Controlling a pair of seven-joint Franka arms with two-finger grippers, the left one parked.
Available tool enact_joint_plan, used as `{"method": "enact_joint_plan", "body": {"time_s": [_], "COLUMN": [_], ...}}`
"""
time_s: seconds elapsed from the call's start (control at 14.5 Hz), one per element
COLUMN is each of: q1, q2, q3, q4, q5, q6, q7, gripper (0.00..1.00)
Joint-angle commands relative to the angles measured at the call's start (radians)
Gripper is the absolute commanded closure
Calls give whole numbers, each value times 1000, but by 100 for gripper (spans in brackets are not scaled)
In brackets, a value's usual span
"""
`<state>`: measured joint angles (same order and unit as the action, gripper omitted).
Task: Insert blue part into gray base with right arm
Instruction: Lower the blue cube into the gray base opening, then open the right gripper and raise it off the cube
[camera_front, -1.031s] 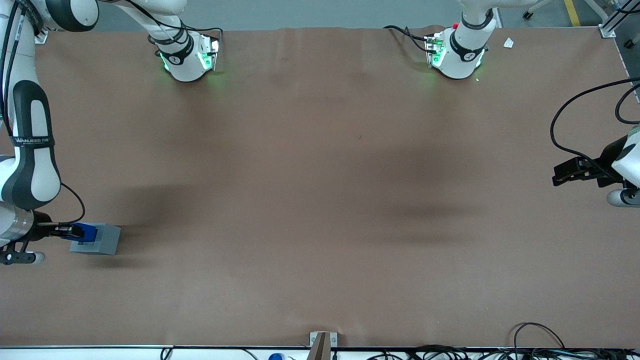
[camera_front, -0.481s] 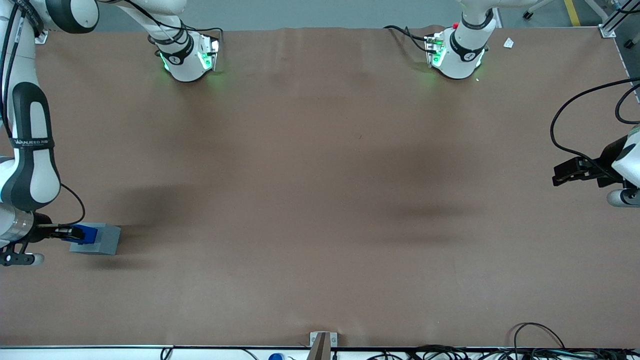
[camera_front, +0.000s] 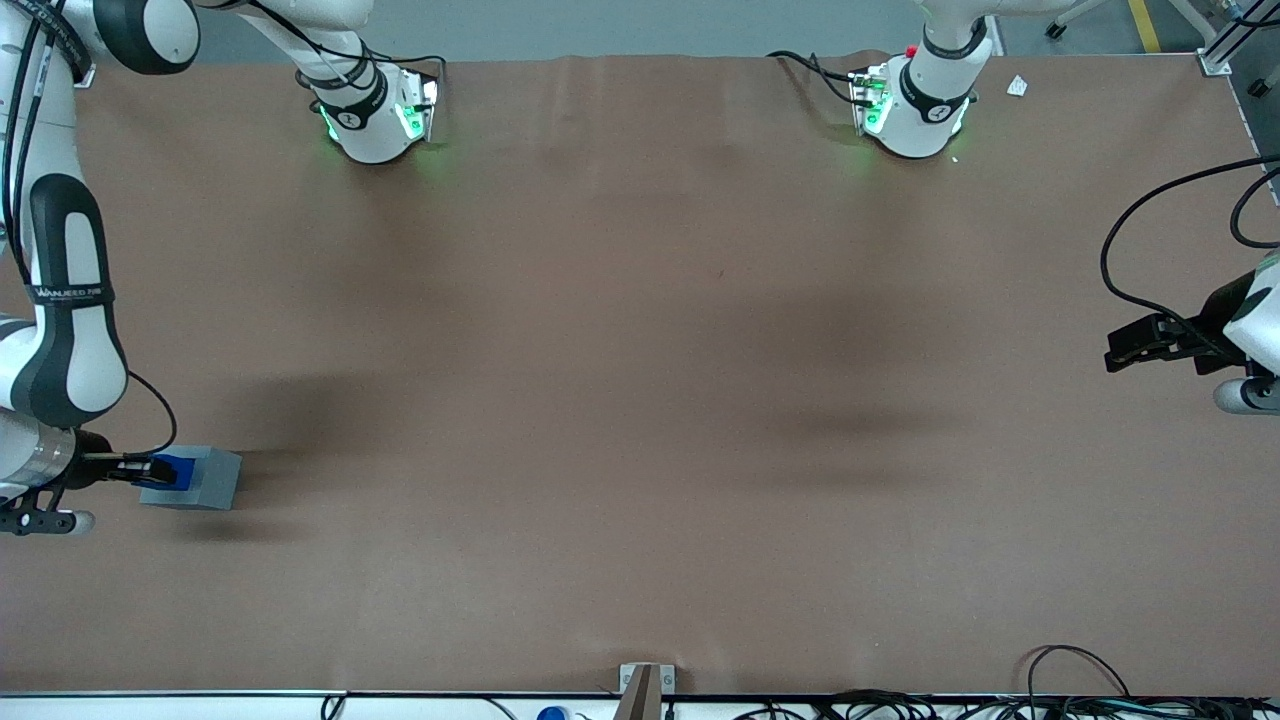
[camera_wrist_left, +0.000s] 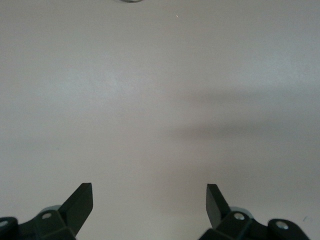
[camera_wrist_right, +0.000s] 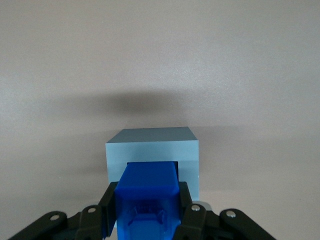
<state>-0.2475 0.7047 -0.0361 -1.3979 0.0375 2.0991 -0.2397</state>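
The gray base (camera_front: 200, 480) sits on the brown table at the working arm's end, fairly near the front camera. My right gripper (camera_front: 160, 468) is directly over it, shut on the blue part (camera_front: 178, 468). In the right wrist view the blue part (camera_wrist_right: 148, 192) is clamped between the black fingers (camera_wrist_right: 107, 207) and its lower end sits in the square opening of the gray base (camera_wrist_right: 152, 145). The gripper (camera_wrist_right: 148, 210) hides the nearer part of the base.
The two arm pedestals (camera_front: 375, 120) (camera_front: 915, 110) with green lights stand at the table's edge farthest from the front camera. A small metal bracket (camera_front: 645, 685) sits at the table edge nearest that camera. The brown table (camera_front: 640, 400) spreads wide around the base.
The right gripper has lowered the blue part: it showed higher over the gray base before and now sits lower, into the opening. The base has not moved.
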Motion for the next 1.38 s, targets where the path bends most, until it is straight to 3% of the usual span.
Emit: {"method": "enact_joint_plan", "body": {"time_s": [0.0, 0.21, 0.28, 0.48, 0.76, 1.03, 1.31], "q1": [-12, -13, -12, -15, -13, -10, 13], "q2": [16, 19, 19, 15, -28, -151, -330], "q3": [16, 15, 15, 16, 19, 15, 19], "q4": [16, 16, 16, 16, 16, 16, 13], "q5": [16, 15, 15, 18, 27, 87, 79], "q6": [-1, 2, 13, 16, -20, -161, -364], "q7": [6, -1, -4, -3, -1, 5, 91], "gripper": [86, 66, 28, 0, 0, 0, 0]}}
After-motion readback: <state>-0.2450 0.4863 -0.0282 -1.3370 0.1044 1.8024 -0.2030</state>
